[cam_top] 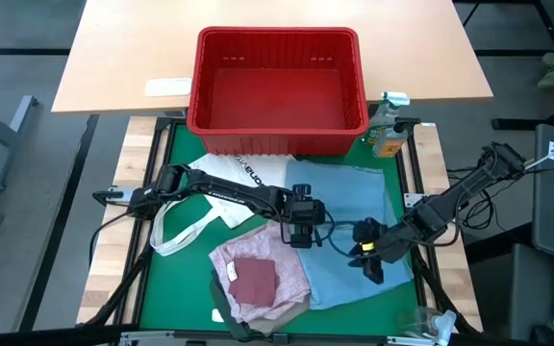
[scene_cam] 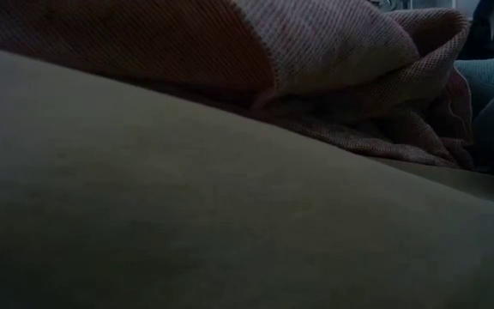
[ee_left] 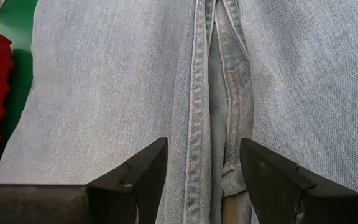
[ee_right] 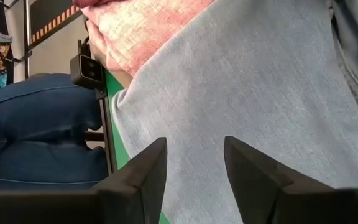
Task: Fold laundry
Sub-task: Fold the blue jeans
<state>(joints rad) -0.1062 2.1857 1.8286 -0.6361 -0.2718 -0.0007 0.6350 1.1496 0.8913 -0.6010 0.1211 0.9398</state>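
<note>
The light blue denim jeans [cam_top: 354,231] lie spread flat on the green mat, right of centre. The mottled pink top [cam_top: 258,274] lies bunched at their left near corner, with a dark red square patch [cam_top: 253,279] on it. My left gripper [cam_top: 301,234] is open over the jeans' left edge; its wrist view shows the fingers either side of a seam [ee_left: 197,93]. My right gripper [cam_top: 366,258] is open over the jeans' near part [ee_right: 241,81], with the pink top [ee_right: 142,31] beyond. Whether either touches the denim, I cannot tell. A beige cloth [scene_cam: 187,215] fills most of the low view.
The red plastic basket [cam_top: 282,86] stands at the far edge. The white tote bag [cam_top: 210,202] lies left of the jeans, under my left arm. A spray bottle [cam_top: 388,125] stands by the basket's right corner. A person's denim-clad legs [ee_right: 36,124] show beyond the table's near edge.
</note>
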